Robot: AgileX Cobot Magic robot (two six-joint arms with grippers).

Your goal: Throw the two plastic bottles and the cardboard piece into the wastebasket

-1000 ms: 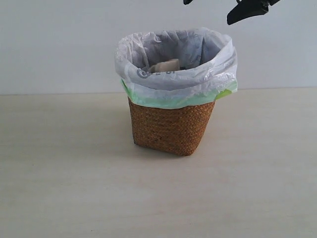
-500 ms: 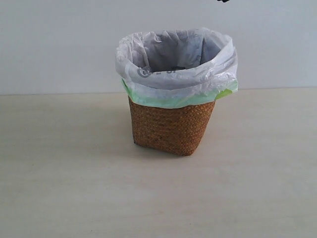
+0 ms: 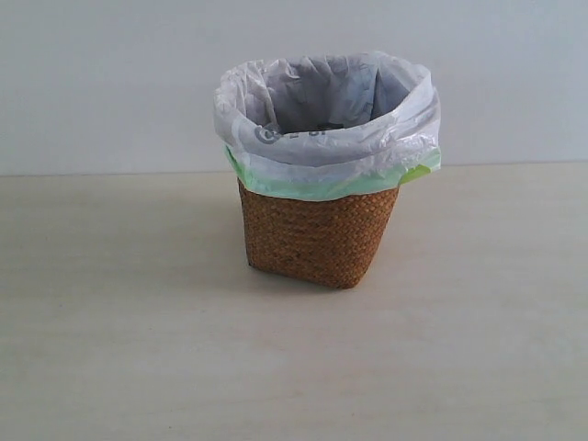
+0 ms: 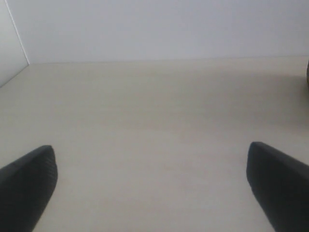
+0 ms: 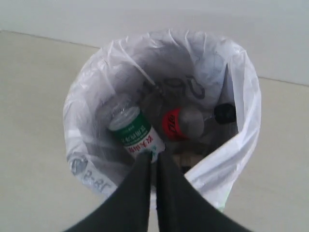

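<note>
The wastebasket, brown wicker with a white bag, stands mid-table. From above, the right wrist view looks into the wastebasket. The bottle with the green-white label and the bottle with the red label and black cap lie in it. A beige bit of the cardboard piece shows beneath them. My right gripper hangs above the opening, shut and holding nothing. My left gripper is open over bare table, away from the wastebasket. Neither gripper shows in the exterior view.
The pale wooden table spreads round the wastebasket, with a light wall behind it. A dark edge shows at the side of the left wrist view.
The right gripper rose out of the top of the exterior view. The cardboard piece, seen at the bag's rim a second ago, has dropped out of sight inside.
</note>
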